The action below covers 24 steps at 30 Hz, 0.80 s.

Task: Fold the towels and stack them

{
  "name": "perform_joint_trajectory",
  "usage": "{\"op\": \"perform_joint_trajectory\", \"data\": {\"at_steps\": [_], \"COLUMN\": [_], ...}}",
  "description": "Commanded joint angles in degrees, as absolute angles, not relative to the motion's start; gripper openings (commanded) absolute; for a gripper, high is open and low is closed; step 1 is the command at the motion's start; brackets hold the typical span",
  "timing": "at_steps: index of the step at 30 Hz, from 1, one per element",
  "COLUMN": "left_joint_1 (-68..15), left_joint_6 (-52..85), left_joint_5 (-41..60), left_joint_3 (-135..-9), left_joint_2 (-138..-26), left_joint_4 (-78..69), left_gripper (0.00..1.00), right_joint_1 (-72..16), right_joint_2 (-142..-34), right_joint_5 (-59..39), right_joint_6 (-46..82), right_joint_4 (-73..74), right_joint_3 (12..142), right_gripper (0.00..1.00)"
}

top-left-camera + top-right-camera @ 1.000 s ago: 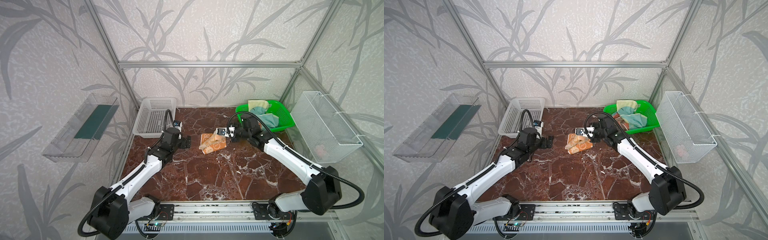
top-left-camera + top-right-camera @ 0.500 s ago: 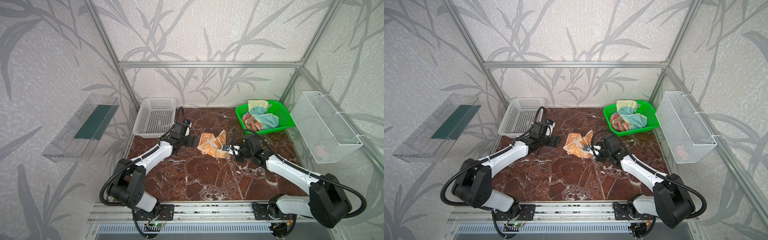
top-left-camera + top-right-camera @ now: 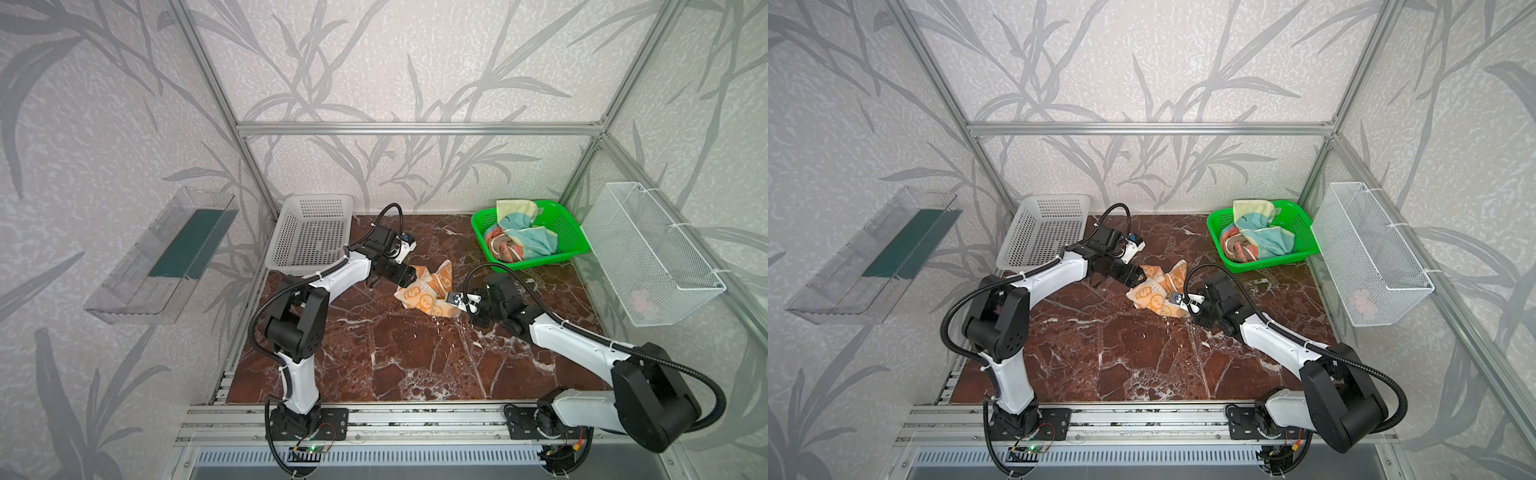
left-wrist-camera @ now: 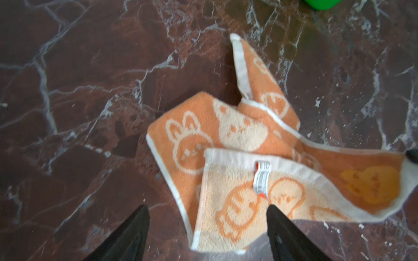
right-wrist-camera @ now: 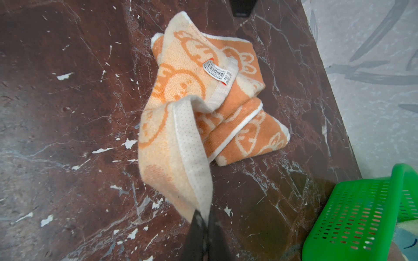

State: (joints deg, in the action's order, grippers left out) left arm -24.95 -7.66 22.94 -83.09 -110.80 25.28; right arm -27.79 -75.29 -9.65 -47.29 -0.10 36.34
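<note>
Orange towel [image 3: 428,286] seems mid-spreading: right pincer [image 5: 204,223] grasps one corner, and the released left pincer [image 4: 207,206] must pinch another.

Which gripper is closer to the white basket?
Left. The left gripper is over the orange towel's edge on the white basket's side; the right gripper pinches the towel's opposite corner, farther away.

The orange towel [image 3: 419,297] carries white bunnies and carrots, with a white hem; its turned-over face is cream with orange outlines. Its tag [image 4: 262,178] is white with black print and a red edge. The table [image 3: 395,353] is red-brown marble, veined white. At two o'clock a green basket [image 3: 573,232] holds a yellow towel [image 3: 509,208] with teal and a pink towel [image 3: 500,249]. At ten o'clock stands a white basket [image 3: 309,237]. The walls [image 3: 415,62] are pale with grey leaves.
</note>
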Motion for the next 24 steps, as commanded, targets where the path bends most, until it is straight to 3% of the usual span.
{"op": "perform_joint_trajectory", "data": {"at_steps": [1,13,20,24], "left_joint_1": [-25.54,-27.72,-28.2,-28.24], "left_joint_6": [-9.68,-3.9,-2.56,-1.04], "left_joint_5": [27.03,27.81,29.09,27.15], "left_joint_3": [-89.55,-91.59,-91.55,-89.15], "left_joint_2": [-116.14,-122.04,-122.24,-120.58], "left_joint_4": [35.58,32.17,31.5,30.54], "left_gripper": [0.78,0.77,0.57,0.52], "right_joint_1": [-27.78,-27.86,-27.79,-27.8], "right_joint_2": [-75.83,-76.9,-76.62,-77.12], "right_joint_5": [-9.4,-9.47,-8.97,-8.2], "right_joint_6": [-46.36,-46.01,-45.29,-44.78], "right_joint_4": [1.96,5.87,8.38,10.23], "right_joint_3": [35.61,34.03,32.81,32.47], "right_gripper": [0.0,0.0,0.0,0.0]}}
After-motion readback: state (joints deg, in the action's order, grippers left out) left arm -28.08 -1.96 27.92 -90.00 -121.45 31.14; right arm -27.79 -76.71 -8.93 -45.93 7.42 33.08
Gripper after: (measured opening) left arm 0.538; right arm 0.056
